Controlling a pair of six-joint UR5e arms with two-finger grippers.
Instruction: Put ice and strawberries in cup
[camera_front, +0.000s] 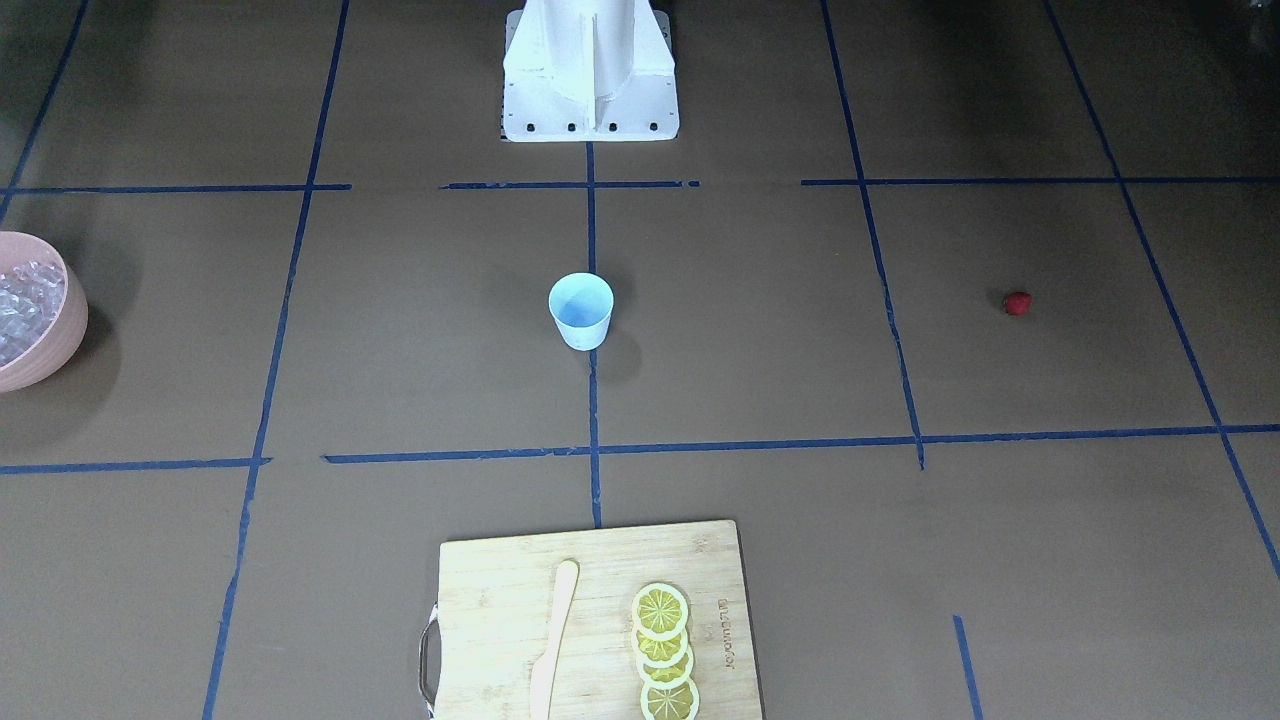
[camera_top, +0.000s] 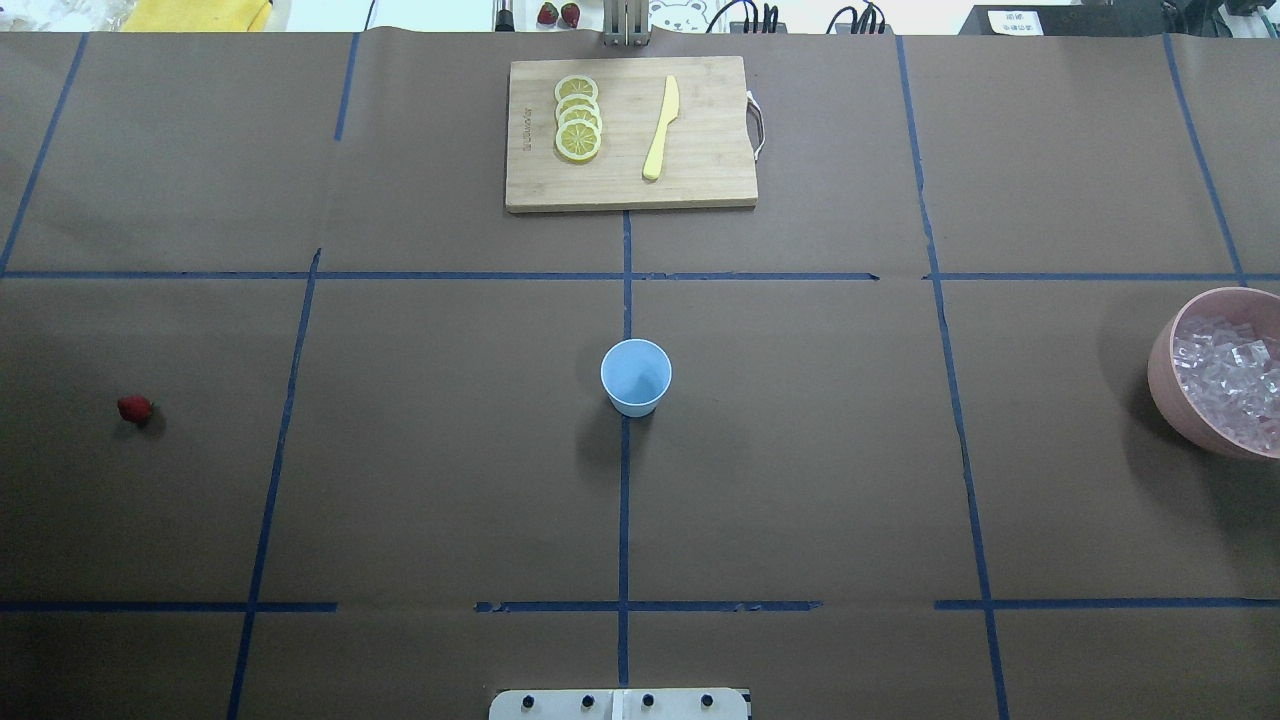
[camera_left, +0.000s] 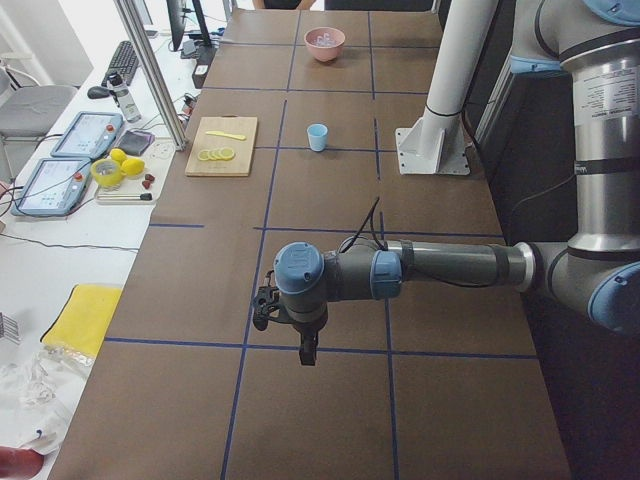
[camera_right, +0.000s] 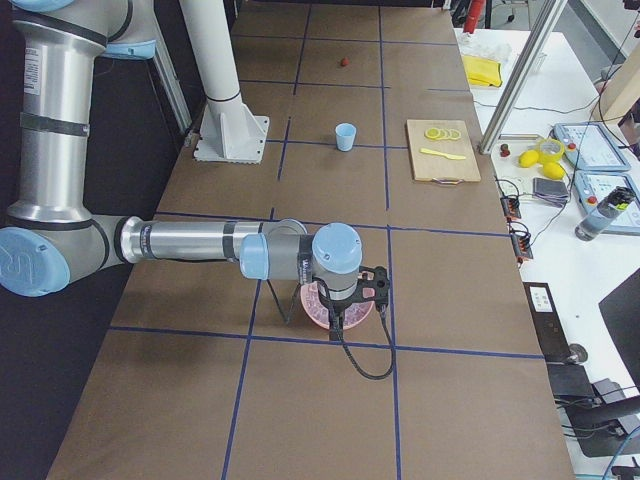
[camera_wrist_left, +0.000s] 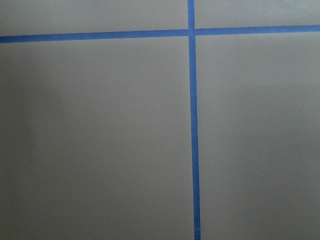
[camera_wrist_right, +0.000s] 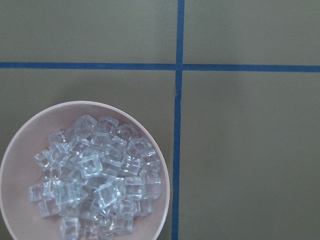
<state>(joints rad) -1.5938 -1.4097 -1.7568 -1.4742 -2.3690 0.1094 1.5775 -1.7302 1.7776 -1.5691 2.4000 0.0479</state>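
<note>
Cup (camera_top: 636, 377) upright mid brown table (camera_top: 800, 450), blue tape grid (camera_top: 624, 500); left pincer (camera_left: 306, 356), right pincer (camera_right: 336, 328) openness: cannot tell.

cup (camera_top: 636, 375) centre | strawberry (camera_top: 134, 408) left | ice (camera_top: 1228, 385) in bowl (camera_top: 1172, 410) right (board (camera_top: 700, 180) behind)

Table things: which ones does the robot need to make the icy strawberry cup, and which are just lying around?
For the job: cup, strawberry, ice in the pink bowl.
Just lying about: cutting board, lemon slices, yellow knife.
</note>
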